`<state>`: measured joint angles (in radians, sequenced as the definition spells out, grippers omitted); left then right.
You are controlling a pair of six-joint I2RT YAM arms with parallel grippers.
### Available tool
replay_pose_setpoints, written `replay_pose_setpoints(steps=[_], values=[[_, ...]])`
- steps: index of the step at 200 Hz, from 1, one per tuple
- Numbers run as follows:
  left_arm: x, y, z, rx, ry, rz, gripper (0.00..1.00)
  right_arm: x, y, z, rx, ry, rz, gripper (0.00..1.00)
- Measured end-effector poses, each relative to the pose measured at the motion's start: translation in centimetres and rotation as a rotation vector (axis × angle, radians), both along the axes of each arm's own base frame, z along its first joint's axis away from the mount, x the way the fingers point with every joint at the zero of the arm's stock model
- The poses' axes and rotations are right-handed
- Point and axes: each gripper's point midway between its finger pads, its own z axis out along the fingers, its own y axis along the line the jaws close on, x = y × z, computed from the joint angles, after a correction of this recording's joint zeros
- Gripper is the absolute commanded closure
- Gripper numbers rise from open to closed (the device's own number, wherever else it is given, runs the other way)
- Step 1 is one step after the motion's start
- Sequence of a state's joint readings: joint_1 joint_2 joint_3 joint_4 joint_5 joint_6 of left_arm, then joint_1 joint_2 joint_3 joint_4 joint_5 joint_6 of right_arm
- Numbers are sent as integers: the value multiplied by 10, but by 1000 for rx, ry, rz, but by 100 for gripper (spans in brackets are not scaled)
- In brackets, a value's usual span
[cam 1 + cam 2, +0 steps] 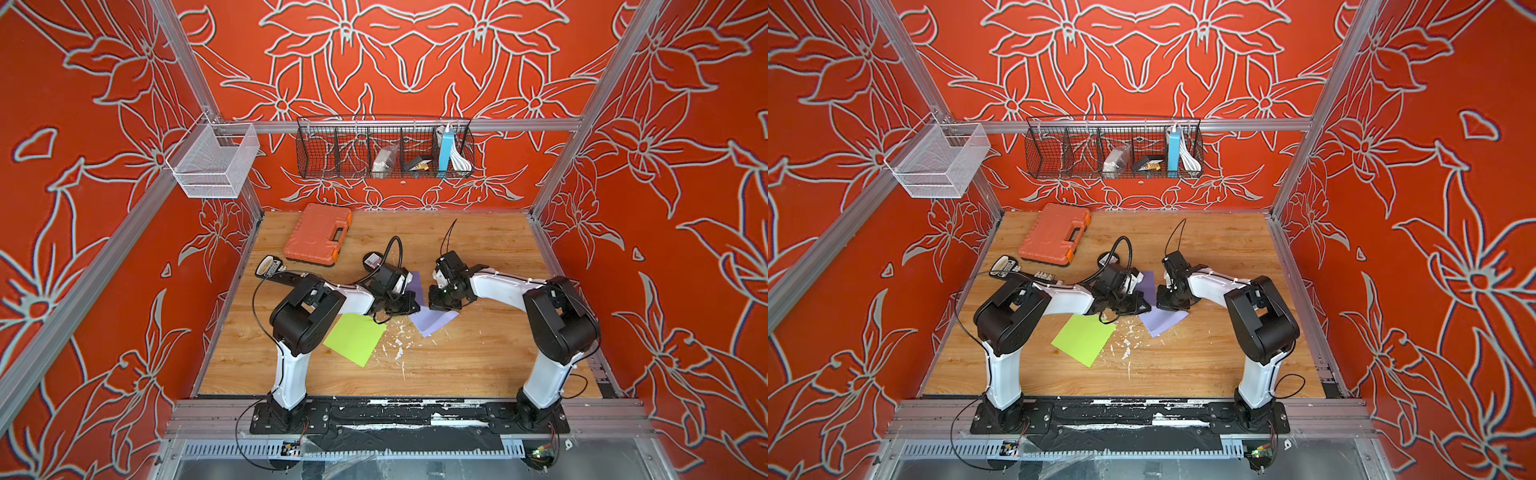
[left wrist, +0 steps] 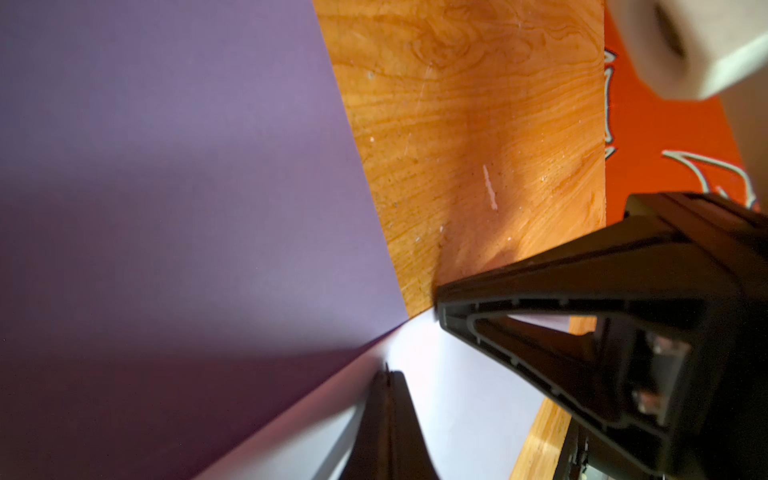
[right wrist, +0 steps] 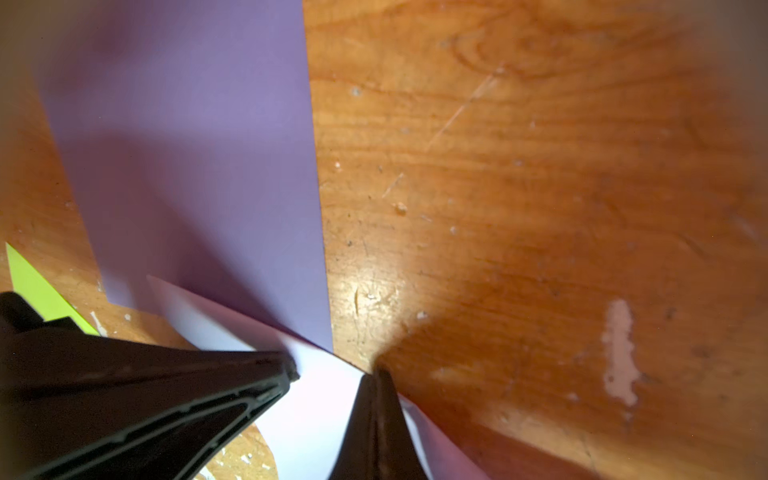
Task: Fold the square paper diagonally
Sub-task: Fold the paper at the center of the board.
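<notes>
The square purple paper (image 1: 432, 324) (image 1: 1163, 322) lies mid-table between both arms. Its darker part (image 3: 187, 145) lies flat on the wood. A pale flap (image 3: 316, 399) is bent up where the grippers meet. My left gripper (image 1: 415, 307) (image 2: 388, 372) is shut, with the pale flap showing on both sides of its tips. My right gripper (image 1: 432, 305) (image 3: 376, 370) is shut at the flap's edge, and a shadow lies under the paper there. The two tips nearly touch. The paper's left corner is hidden under the left gripper.
A lime-green paper (image 1: 355, 338) lies front left of the purple one. White flecks (image 1: 399, 340) dot the wood between them. An orange case (image 1: 318, 233), a black round object (image 1: 372, 259) and a tape roll (image 1: 269, 266) sit at the back left.
</notes>
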<state>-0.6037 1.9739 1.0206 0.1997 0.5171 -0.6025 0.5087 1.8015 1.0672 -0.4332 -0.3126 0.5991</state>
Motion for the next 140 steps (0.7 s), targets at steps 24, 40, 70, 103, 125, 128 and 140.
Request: replay_pose_setpoints(steps=[24, 40, 70, 103, 125, 128, 140], values=[[0, 0, 0, 0, 0, 0, 100, 0, -1, 0, -4, -1, 2, 100], [0, 0, 0, 0, 0, 0, 100, 0, -2, 0, -12, -2, 3, 100], [0, 0, 0, 1, 0, 0, 100, -4, -9, -1, -36, -12, 0, 100], [0, 0, 0, 2, 0, 0, 100, -10, -19, -2, -64, -17, -6, 100], [0, 0, 0, 4, -2, -1, 100, -12, -24, -2, -65, -16, -15, 100], [0, 0, 0, 4, -3, -1, 100, -12, -25, -2, -65, -15, -16, 100], [1, 0, 0, 6, -2, 0, 100, -13, -28, -2, -66, -15, -21, 100]])
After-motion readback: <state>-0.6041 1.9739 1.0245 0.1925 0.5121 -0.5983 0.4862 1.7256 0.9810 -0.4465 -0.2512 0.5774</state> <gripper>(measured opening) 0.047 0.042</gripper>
